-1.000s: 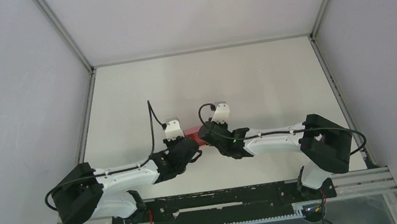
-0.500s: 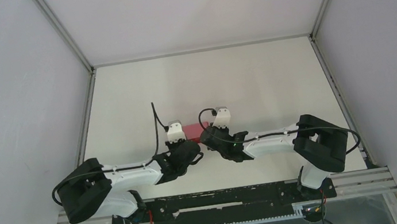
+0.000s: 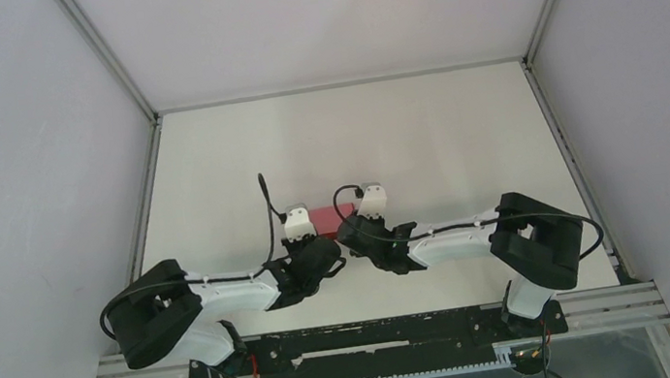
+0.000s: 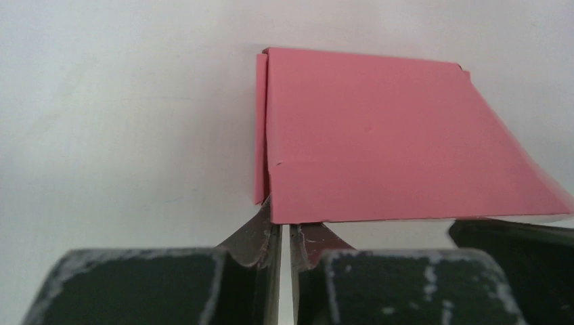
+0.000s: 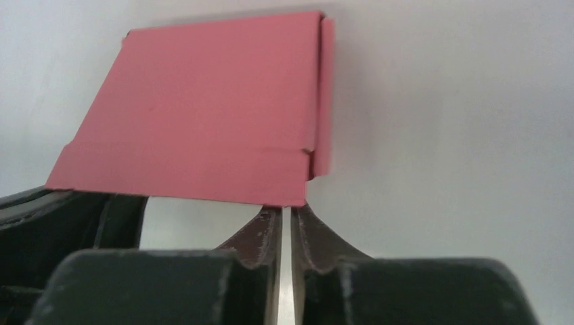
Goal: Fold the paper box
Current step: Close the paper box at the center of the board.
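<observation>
The paper box (image 3: 325, 219) is a flat pink cardboard piece held between the two arms near the table's middle. In the left wrist view its broad panel (image 4: 392, 135) rises from my fingertips, with a narrow flap along its left side. My left gripper (image 4: 284, 227) (image 3: 311, 232) is shut on the lower left corner, with only a thin slit between the fingers. In the right wrist view the panel (image 5: 203, 115) has a narrow flap on its right. My right gripper (image 5: 285, 210) (image 3: 344, 226) pinches the lower right corner, its fingers almost together.
The white table (image 3: 422, 138) is walled by grey panels on the left, right and back. A black rail (image 3: 370, 336) runs along the near edge beside the arm bases. The other arm's dark body shows at the lower edge of each wrist view.
Both grippers have lowered the paper box a little toward the table, and more of its pink face now shows between them. The left arm's elbow has swung right.
</observation>
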Motion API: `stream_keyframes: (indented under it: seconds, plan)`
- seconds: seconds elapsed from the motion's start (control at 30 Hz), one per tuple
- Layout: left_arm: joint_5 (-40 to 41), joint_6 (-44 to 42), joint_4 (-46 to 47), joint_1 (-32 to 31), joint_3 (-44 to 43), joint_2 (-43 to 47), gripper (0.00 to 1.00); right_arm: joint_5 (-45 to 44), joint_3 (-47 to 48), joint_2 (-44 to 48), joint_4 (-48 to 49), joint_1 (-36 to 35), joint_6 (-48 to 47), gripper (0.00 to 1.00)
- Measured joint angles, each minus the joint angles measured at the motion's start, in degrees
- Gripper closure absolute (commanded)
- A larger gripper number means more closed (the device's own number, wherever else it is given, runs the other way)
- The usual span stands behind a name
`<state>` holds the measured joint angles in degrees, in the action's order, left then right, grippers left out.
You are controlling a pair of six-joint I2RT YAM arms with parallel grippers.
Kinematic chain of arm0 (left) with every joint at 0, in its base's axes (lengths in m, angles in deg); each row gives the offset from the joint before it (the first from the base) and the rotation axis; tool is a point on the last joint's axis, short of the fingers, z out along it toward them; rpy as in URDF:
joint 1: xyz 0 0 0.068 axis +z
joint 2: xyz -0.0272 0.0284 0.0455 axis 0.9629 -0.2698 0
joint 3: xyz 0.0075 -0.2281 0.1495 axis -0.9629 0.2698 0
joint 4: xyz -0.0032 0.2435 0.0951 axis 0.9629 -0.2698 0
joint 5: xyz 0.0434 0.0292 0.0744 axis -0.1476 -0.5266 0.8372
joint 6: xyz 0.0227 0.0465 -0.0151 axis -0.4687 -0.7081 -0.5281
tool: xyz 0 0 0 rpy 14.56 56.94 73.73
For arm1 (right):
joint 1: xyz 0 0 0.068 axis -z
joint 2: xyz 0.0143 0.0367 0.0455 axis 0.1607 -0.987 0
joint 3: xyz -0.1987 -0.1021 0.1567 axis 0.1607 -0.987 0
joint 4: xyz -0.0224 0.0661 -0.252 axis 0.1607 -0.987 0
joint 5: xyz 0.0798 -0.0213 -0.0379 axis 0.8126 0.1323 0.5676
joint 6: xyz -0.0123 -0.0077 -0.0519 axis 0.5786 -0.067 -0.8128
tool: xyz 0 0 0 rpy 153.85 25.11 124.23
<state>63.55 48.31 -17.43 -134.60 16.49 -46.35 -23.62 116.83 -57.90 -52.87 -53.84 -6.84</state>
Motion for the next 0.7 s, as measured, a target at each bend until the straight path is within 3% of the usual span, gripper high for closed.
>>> stream_keyframes:
  seconds: [0.47,0.7]
  plan:
    - [-3.6,0.4,4.1,0.2,0.0,-0.9,0.89,8.4,-1.1,2.7,1.0,-0.5,-3.7,0.68]
    - [-3.8,0.3,4.4,0.4,-0.2,-1.7,0.9,10.7,-3.8,11.7,-0.9,-0.5,-6.4,0.66]
